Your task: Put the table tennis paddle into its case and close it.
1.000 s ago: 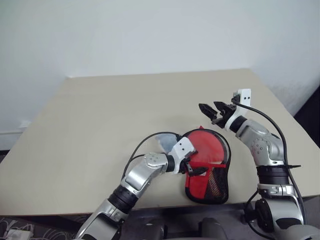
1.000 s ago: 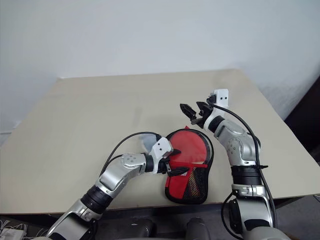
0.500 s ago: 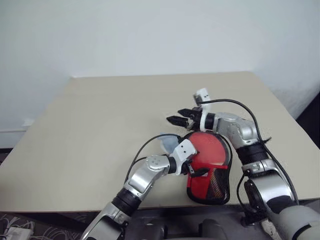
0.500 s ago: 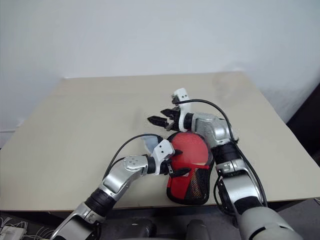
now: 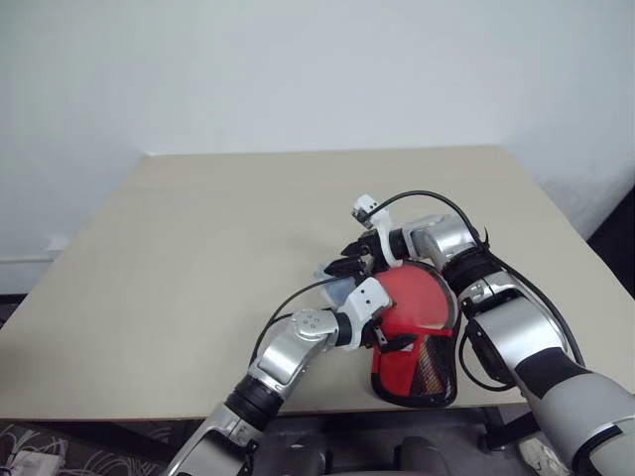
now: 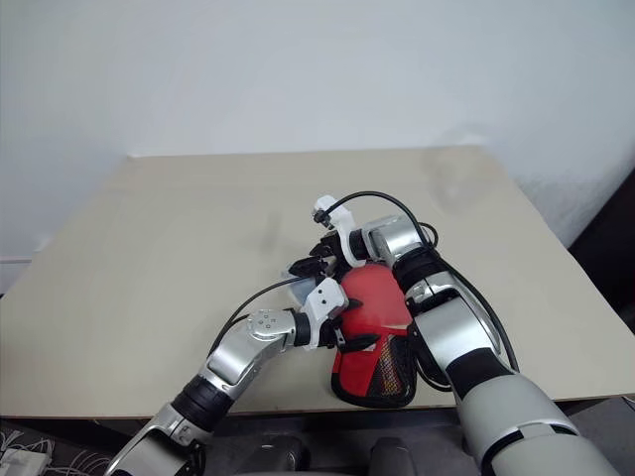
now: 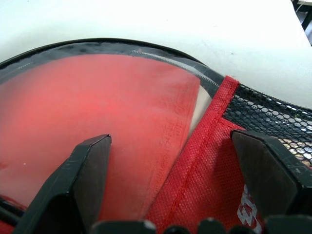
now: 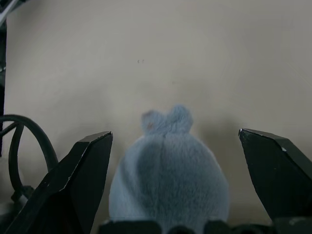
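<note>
The red case lies at the table's near edge, its round end away from me and its dark mesh part towards me. In the left wrist view my left gripper is open, one finger over the case's clear round part and the other over the mesh. It comes in from the case's left side. My right gripper is open just past the case's upper left, its fingers either side of a grey plush charm. The paddle shows red through the case's clear front.
The beige table stretches wide to the left and behind the case. Cables loop from both wrists, one over the plush charm. The table's near edge runs just below the case. A white wall stands behind.
My right arm has swung in from the right of the case, leftward and down, and now its open fingers point at the grey plush. The left gripper has stayed on the case.
</note>
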Available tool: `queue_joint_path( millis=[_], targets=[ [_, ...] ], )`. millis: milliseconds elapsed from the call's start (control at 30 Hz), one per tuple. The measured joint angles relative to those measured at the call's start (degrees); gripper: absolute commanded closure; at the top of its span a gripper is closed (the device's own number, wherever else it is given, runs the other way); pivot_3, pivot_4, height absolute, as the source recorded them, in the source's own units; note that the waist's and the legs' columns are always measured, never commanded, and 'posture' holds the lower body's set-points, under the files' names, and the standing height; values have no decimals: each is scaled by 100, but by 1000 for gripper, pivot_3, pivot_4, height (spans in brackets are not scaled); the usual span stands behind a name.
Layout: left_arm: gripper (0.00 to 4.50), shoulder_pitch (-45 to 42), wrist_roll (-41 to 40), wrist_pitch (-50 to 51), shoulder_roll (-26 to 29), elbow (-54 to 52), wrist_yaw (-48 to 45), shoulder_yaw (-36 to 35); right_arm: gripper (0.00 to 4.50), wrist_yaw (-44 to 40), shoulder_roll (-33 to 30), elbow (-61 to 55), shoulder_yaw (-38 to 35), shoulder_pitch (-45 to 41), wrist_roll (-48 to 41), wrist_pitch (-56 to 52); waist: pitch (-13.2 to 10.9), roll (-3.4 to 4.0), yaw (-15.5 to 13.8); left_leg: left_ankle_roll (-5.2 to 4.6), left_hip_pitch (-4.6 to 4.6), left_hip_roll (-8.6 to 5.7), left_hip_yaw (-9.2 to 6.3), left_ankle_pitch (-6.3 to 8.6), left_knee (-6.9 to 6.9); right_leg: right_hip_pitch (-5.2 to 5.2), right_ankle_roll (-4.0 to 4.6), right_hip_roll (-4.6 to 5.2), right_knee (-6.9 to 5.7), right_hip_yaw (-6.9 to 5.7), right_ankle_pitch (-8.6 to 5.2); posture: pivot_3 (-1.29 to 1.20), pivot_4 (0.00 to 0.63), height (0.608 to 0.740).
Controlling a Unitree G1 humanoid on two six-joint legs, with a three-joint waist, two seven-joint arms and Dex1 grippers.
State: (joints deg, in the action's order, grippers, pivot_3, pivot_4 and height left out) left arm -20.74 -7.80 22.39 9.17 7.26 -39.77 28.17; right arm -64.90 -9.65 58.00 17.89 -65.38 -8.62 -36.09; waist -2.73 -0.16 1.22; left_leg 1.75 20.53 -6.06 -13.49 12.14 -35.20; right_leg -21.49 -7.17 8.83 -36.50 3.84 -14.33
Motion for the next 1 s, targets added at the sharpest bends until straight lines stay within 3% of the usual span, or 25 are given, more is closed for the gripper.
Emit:
queue_joint_path(
  millis=[333, 633, 933, 1000],
  targets=[
    [337, 32, 8, 93, -23, -5, -1, -37, 0, -62, 201, 724, -156, -324, 400, 50, 42, 2, 6, 3, -7, 0, -1, 8, 1, 0, 0, 0, -6, -2, -1, 0, 0, 740],
    [337, 8, 22, 129, -26, -2, -3, -41, 0, 661, 448, 1315, -415, -309, 672, 246, 51, 6, 8, 5, -11, 0, 1, 8, 1, -2, 1, 0, -10, -1, -1, 0, 0, 740],
    [337, 5, 23, 143, -26, 0, -2, -60, 0, -151, 531, 1336, -317, -308, 1029, 227, 51, 6, 20, 5, -11, 0, 1, 9, 0, -3, 0, 0, -13, -1, -1, 0, 0, 740],
    [287, 4, 23, 149, -27, -1, -2, -63, 376, -150, 547, 1336, -321, -307, 1077, 230, 51, 6, 21, 5, -11, 0, 1, 9, 0, -4, 0, 0, -14, -1, -1, 0, 0, 740]
  ],
)
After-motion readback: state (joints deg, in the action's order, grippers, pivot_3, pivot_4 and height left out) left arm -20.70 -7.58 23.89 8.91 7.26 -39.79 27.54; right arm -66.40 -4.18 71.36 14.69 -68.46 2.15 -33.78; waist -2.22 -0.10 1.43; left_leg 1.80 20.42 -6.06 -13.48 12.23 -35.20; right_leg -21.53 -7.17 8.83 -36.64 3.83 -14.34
